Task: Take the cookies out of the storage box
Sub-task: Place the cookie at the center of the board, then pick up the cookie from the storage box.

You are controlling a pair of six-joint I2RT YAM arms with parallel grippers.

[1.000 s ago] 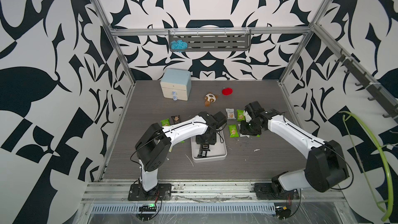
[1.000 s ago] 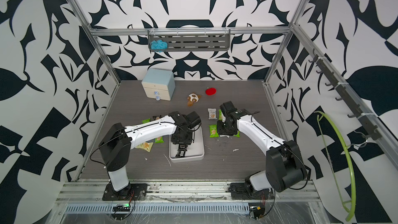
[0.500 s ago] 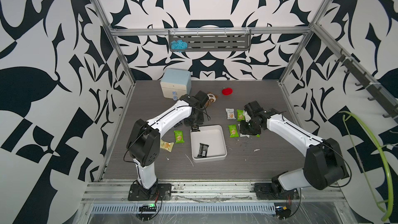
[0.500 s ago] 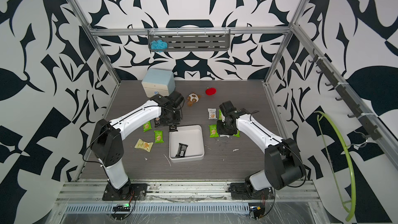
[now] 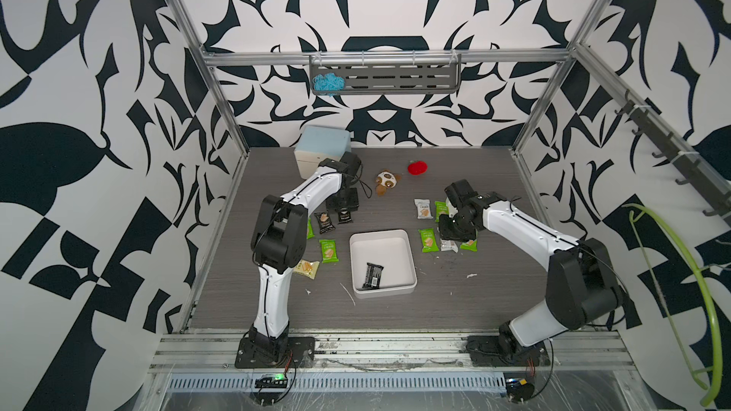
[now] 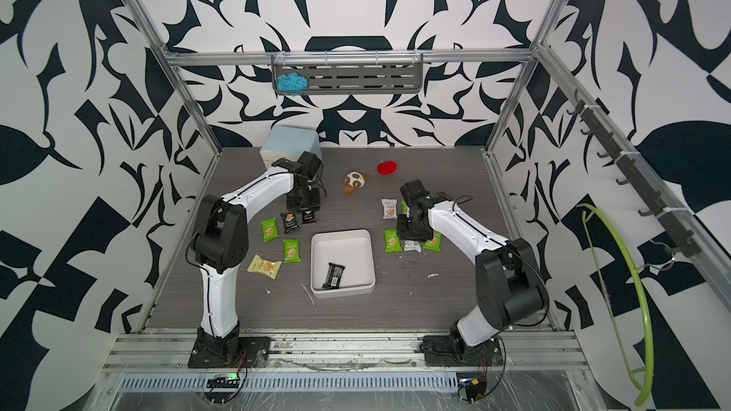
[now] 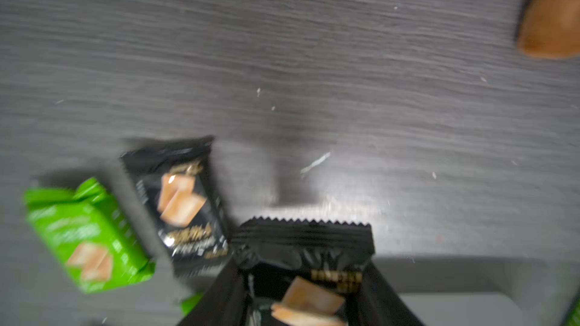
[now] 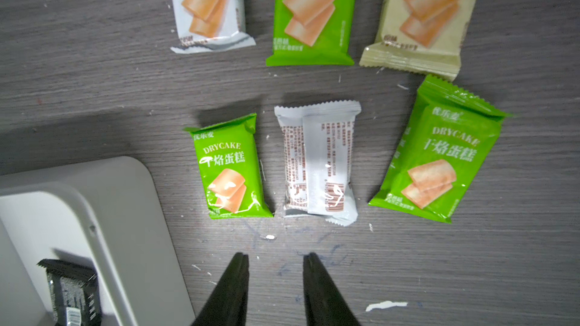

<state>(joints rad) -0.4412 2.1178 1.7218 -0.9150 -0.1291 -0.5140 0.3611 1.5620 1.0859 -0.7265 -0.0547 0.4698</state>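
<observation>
Blur smears the left wrist view; left claw (image 7: 304,266) grips a black packet (image 7: 303,239), its lower end cut off. Right claw (image 8: 275,257) stands narrowly parted, holding nothing. Open table (image 5: 455,310) before the box (image 5: 389,253).

- Green packet (image 8: 230,167): "DRYCAKE", "干焙蛋糕", brand "优乐麦".
- Tilted green packet (image 8: 439,152): the same "DRYCAKE", "干焙蛋糕", "优乐麦".
- White packet (image 8: 317,161): barcode and fine print, too small to read.
</observation>
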